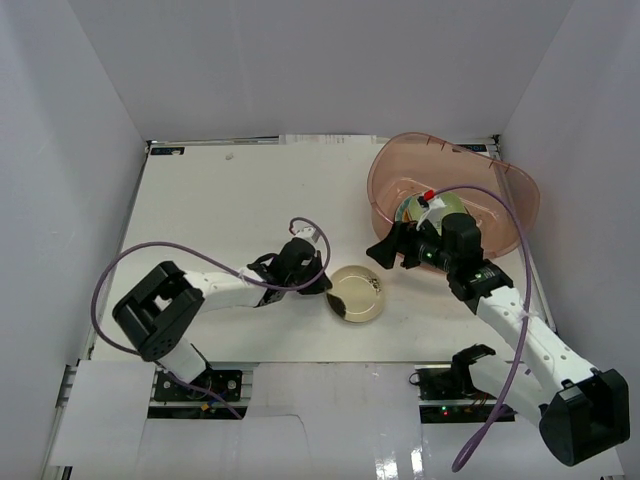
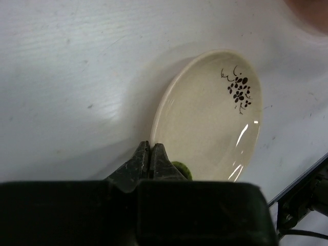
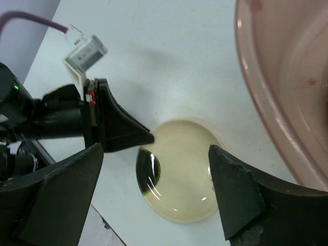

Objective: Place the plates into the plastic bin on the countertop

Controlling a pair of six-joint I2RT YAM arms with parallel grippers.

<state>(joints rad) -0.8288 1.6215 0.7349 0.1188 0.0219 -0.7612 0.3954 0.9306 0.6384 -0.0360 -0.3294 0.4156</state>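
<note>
The glossy cream-gold plate (image 1: pixel 357 294) lies flat and right way up on the white tabletop (image 1: pixel 220 200), toward the front, between the two arms and just short of the plastic bin (image 1: pixel 385 195). A small dark flower sprig (image 2: pixel 238 89) is painted near its rim. It looks like glazed ceramic: stiff, fairly light, slick and easily chipped. A hold therefore belongs on the raised rim, one finger over and one under, since the smooth well offers nothing to pinch. The left gripper (image 1: pixel 322 284) sits low at the rim on the side away from the bin, its fingers (image 2: pixel 141 161) pressed together right at the lip; whether the lip is caught between them I cannot tell. The right gripper (image 1: pixel 395 252) hangs above the bin side of the plate, spread wide and empty. Beyond it, the bin holds other dishes (image 1: pixel 415 208), partly hidden behind that gripper.
</note>
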